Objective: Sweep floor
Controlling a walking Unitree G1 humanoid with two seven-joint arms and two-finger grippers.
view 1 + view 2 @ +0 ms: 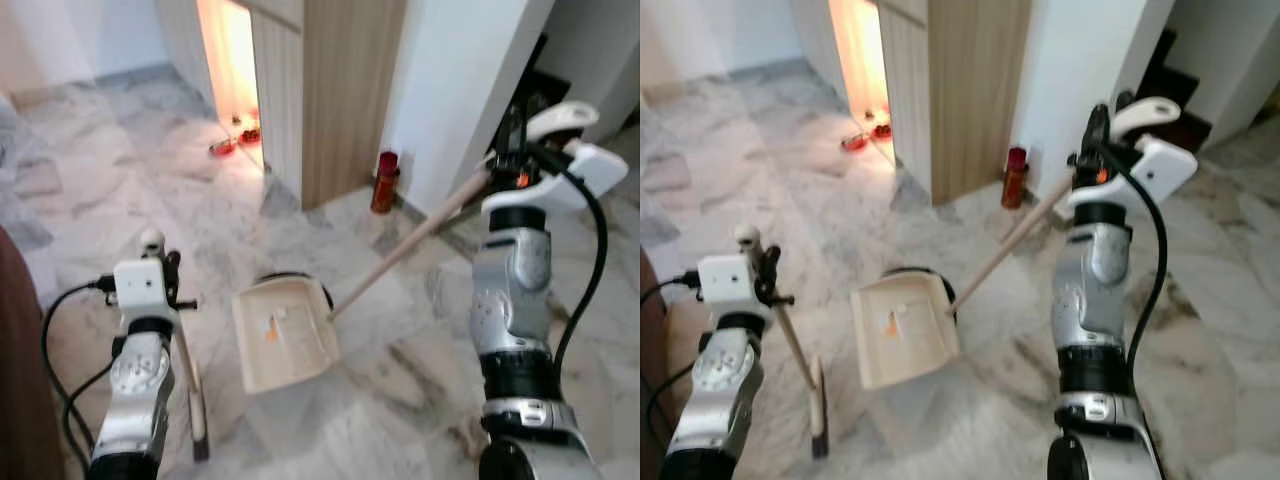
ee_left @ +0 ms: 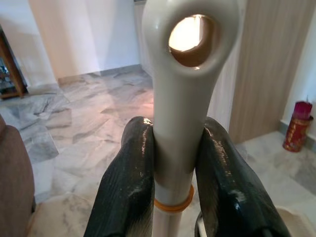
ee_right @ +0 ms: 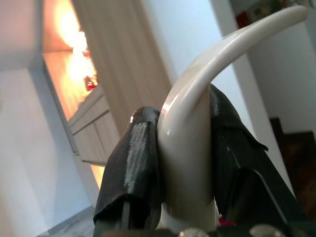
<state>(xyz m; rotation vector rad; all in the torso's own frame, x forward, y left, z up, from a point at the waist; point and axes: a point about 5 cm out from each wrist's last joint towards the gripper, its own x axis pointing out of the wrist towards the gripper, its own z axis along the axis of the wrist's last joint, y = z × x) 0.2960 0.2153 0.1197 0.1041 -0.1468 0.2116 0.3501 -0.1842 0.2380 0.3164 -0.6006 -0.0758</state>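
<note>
A cream dustpan (image 1: pixel 285 335) is held above the marble floor in front of me, with small orange and white scraps inside. Its long wooden handle (image 1: pixel 405 250) slants up to my right gripper (image 1: pixel 512 150), which is shut on the handle's curved cream end (image 3: pixel 185 143). My left gripper (image 1: pixel 165 272) is shut on the broom handle (image 2: pixel 177 123), just below its cream top with the hanging hole. The broom stick (image 1: pixel 795 345) runs down to the brush head (image 1: pixel 819 405) on the floor, left of the dustpan.
A wooden cabinet (image 1: pixel 335 90) and a white wall (image 1: pixel 460 90) stand ahead, with a red cylinder (image 1: pixel 385 182) on the floor between them. Small red bowls (image 1: pixel 235 140) lie by the lit opening. A dark round object (image 1: pixel 290 278) sits behind the dustpan. Brown furniture (image 1: pixel 20 380) is at my left.
</note>
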